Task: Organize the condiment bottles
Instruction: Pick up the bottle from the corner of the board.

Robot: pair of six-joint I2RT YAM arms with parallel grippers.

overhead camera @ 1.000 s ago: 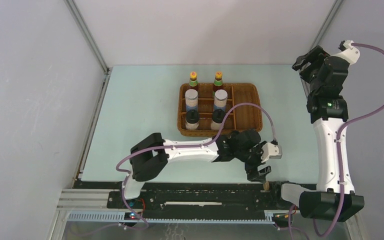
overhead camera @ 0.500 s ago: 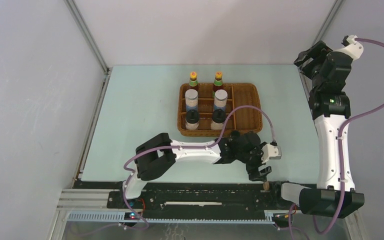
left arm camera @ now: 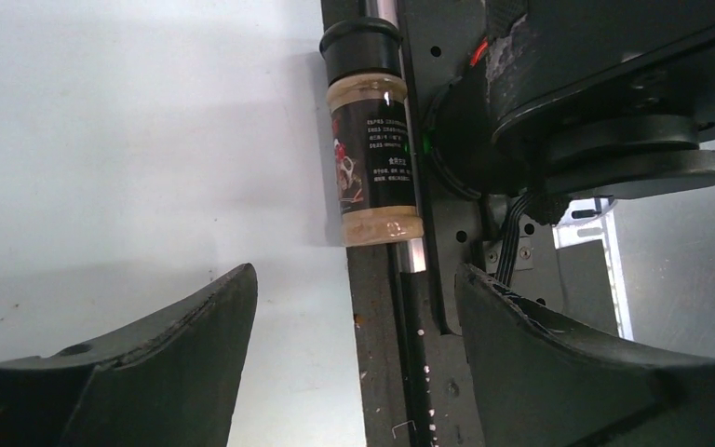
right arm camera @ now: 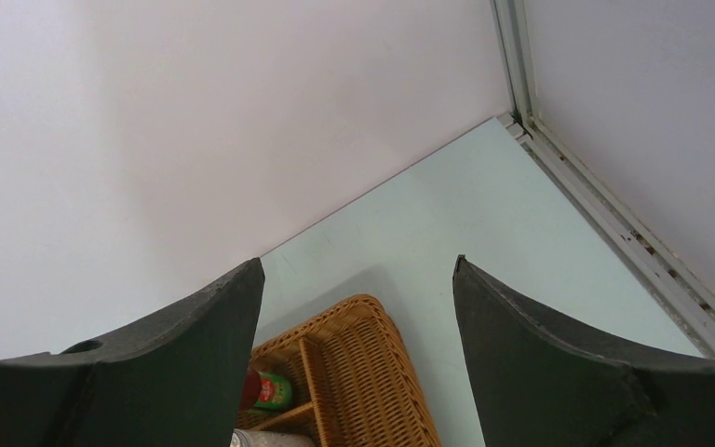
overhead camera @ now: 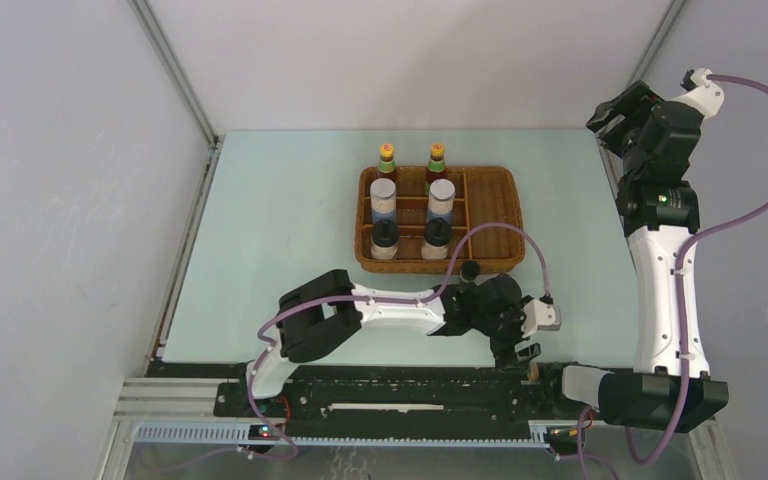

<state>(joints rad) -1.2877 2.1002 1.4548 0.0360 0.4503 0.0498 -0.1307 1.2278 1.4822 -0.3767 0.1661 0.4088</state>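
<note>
Reaching for fallen jar (left arm camera: 372,140) against rail (left arm camera: 382,372).
With left gripper (left arm camera: 352,279) wide open, empty: could snag rail, send jar rolling away.

The woven tray (overhead camera: 490,215) is golden brown, the table (overhead camera: 280,220) pale mint, the sauce bottles (overhead camera: 387,163) at eleven o'clock dark, yellow-capped.

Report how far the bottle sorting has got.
Done: six bottles stand in the tray: two sauce bottles, two shakers, two black-capped ones. In hand: nothing; the open left gripper points at a small dark-labelled bottle lying at the table's near edge. The right gripper is open, raised aside. Left: that bottle, and perhaps a small dark thing by the tray's near rim.
</note>
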